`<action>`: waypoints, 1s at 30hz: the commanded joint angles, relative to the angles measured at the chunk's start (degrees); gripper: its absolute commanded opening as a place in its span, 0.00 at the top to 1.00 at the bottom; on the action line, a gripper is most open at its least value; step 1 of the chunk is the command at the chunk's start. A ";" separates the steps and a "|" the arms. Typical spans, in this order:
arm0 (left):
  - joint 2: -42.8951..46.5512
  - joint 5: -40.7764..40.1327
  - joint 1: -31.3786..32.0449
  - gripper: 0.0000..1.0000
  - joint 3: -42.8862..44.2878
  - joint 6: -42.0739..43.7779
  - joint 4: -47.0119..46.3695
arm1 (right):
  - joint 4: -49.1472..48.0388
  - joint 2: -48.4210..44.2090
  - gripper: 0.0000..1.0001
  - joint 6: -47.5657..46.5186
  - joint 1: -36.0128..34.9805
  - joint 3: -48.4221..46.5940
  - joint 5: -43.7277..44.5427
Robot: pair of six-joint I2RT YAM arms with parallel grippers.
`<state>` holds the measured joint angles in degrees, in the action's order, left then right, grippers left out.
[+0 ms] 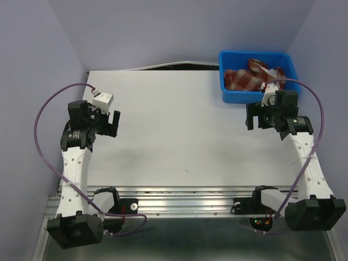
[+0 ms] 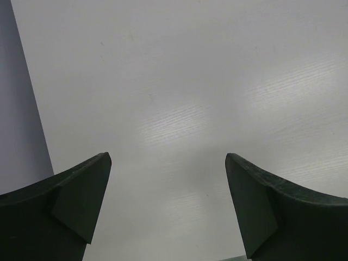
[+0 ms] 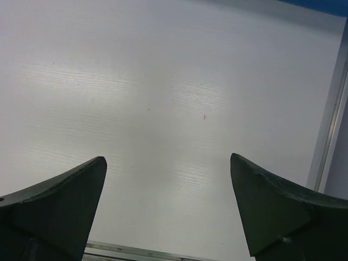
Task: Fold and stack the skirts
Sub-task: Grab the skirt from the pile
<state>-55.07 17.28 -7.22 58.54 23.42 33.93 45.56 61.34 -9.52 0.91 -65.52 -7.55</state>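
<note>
You hadn't started: both jaws hung wide open and empty over the bench point(image 1: 174, 136). The skirts point(image 1: 247, 79) lay bunched in the blue bin point(image 1: 255, 53) just beyond your right jaws; lifting one out looked the likely next move.

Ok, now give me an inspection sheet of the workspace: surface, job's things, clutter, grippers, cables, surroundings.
surface: white table, a few tiny specks.
job's things: plaid skirts crumpled in the blue bin at the far right corner; none folded or stacked yet.
clutter: nothing seen.
grippers: left gripper and right gripper over the table, jaws wide open, nothing held.
cables: purple left cable and right cable loop beside the arms, off the table.
surroundings: lilac walls; metal rail at the near edge.
</note>
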 commanded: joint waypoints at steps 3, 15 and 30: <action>-1.09 -2.07 0.89 0.01 0.16 1.36 -3.96 | -2.23 8.25 0.00 -0.15 -0.12 -9.78 3.85; -5.13 0.82 3.62 0.01 4.82 -3.37 -9.06 | -3.11 42.96 0.00 4.06 5.68 -45.46 7.28; -13.30 5.22 4.24 0.01 5.00 -8.57 -12.40 | -17.34 77.07 0.00 6.27 12.54 -70.01 8.17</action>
<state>-67.20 21.21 -3.31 61.14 15.84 23.31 35.83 134.41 -3.60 13.93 -132.42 1.17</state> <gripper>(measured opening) 0.985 0.999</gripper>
